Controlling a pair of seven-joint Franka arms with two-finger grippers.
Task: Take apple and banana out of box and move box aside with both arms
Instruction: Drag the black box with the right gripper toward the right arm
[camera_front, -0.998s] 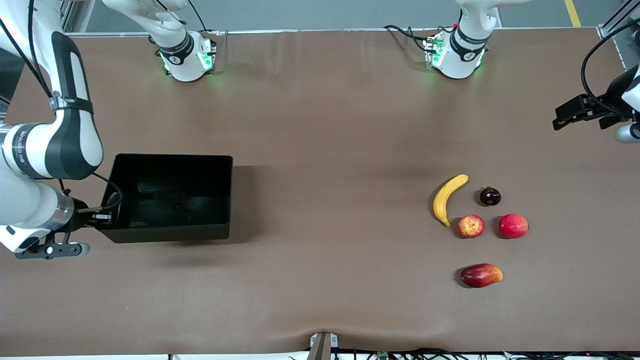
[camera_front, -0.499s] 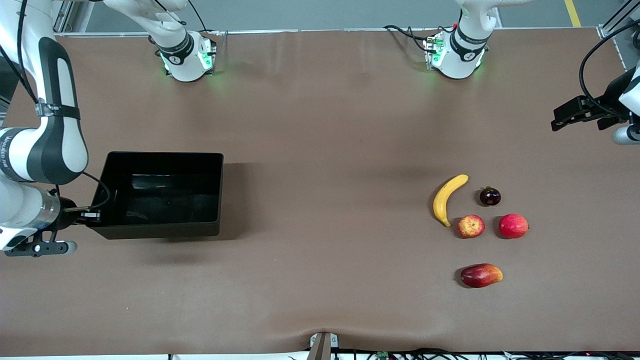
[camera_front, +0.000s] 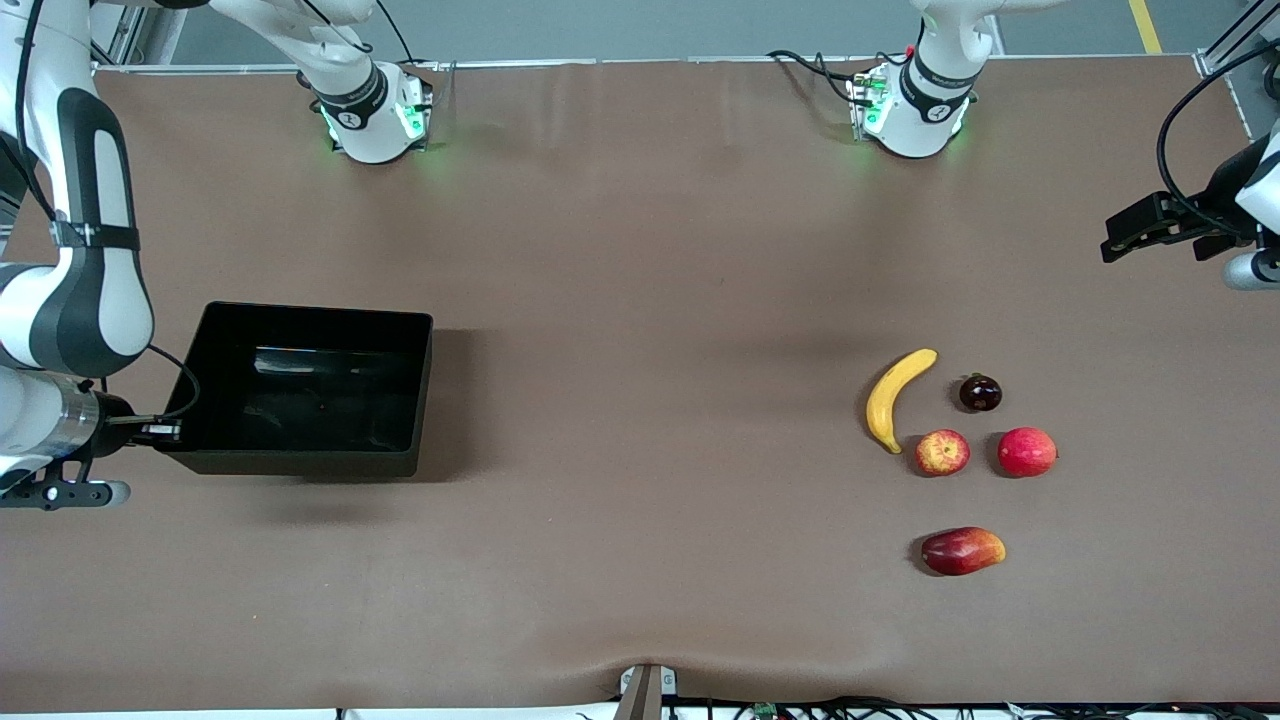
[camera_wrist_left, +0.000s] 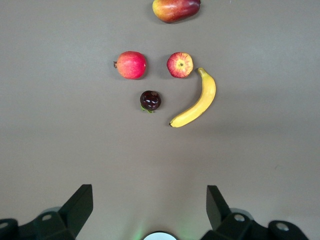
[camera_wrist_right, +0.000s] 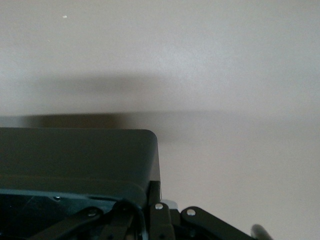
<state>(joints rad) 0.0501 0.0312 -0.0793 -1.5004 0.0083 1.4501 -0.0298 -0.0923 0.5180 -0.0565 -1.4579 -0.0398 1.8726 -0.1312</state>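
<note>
Mango-like fruit (camera_front: 962, 551): nearest the front camera, lying alone on the brown table (camera_front: 640, 560) toward the left arm's end.
Apple (camera_front: 942, 452): out of the box, on the table, a mottled red-and-yellow round fruit just beside the lower tip of the banana; a plain red round fruit (camera_front: 1026, 452) sits near it, closer to the left arm's end.
Banana (camera_front: 892, 396): also out of the box, curved, lying flat; a small dark fruit (camera_front: 980, 393) rests near its upper end.
Box (camera_front: 300, 388): empty glossy black tray at the right arm's end of the table, well apart from the fruit; whether its base touches the table cannot be told.
Right gripper (camera_front: 165, 432): clamped shut on the box's end wall near the corner closest to the front camera; the right wrist view shows its linkage at the rim (camera_wrist_right: 142, 187).
Left gripper (camera_wrist_left: 150, 210): empty, fingers spread wide, hovering over the table edge at the left arm's end, looking across at the fruit; this arm waits.
Handling: the box looks stiff, light and slick, so a pinch on the thin upright wall is the likely sound hold; held at one end only, it may twist or tip.
Progress: both fruits appear removed; moving the box aside looks to be the step in hand.
</note>
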